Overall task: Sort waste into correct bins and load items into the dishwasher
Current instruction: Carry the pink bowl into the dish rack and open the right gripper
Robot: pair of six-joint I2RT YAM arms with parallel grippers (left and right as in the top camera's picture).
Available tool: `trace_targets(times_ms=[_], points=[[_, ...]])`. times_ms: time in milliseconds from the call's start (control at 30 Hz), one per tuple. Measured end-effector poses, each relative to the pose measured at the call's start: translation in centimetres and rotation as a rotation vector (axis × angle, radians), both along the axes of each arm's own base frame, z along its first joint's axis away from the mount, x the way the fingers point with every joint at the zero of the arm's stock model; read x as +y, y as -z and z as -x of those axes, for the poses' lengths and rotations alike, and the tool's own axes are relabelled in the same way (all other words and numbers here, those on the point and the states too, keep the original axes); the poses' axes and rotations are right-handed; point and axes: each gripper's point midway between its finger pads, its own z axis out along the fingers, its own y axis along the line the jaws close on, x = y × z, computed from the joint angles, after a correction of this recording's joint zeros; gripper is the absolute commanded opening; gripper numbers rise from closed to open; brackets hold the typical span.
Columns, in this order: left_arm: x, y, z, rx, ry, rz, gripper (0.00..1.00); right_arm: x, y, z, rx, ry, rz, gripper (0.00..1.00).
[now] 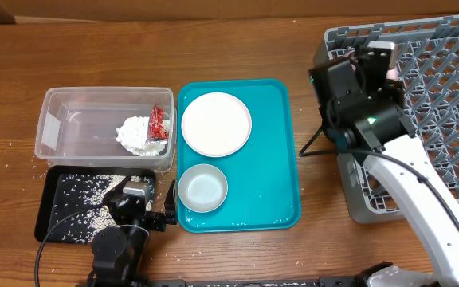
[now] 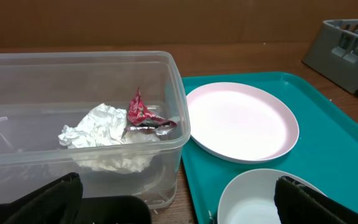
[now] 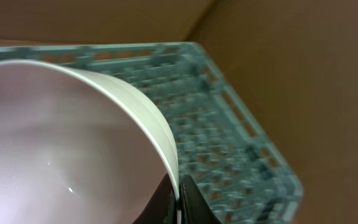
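**Right hand.** The right hand (image 3: 178, 203) pinches the rim of the pink bowl (image 3: 55, 155), one finger on each side of the wall. In the wrist view the bowl fills the left half of the frame, tilted, with its hollow facing the camera. The overhead view places the hand (image 1: 373, 60) in the upper right of the frame, over the left end of the rack (image 1: 445, 96). Whether the bowl touches the rack cannot be determined.

**Left hand.** The left hand (image 2: 179, 205) is spread and holds nothing. Its dark fingers (image 2: 48, 199) sit at the two lower corners of the wrist view. In the overhead view it (image 1: 146, 203) lies at the lower left, between the black tray (image 1: 50, 215) and the teal tray (image 1: 277, 159).

**Near the left hand.**
- The white bowl (image 1: 202, 189) stands upright in the lower left part of the teal tray.
- The plate (image 1: 216, 123) lies flat above the bowl on the same tray, near it but apart.
- The tub (image 1: 54, 119) stands just left of the teal tray. It holds the tissue (image 1: 138, 135) and the wrapper (image 1: 158, 122), touching each other at the tub's right end.
- The black tray lies below the tub and carries scattered rice (image 1: 82, 195).
- A few grains lie on the table (image 1: 6, 80) between the black tray and the teal tray.
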Motion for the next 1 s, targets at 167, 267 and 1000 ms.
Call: trace_targets(times_ms=[167,267,1000], points=[[0.0,0.0,0.0,0.0,0.0,0.0,1.0,-5.1,1.3,0.0,0.076,0.174,0.117,0.04],[0.0,0.0,0.0,0.0,0.0,0.0,1.0,-7.6,3.2,0.3,0.172,0.242,0.147,0.04],[0.0,0.0,0.0,0.0,0.0,0.0,1.0,-5.6,10.6,0.7,0.492,0.187,0.153,0.04]])
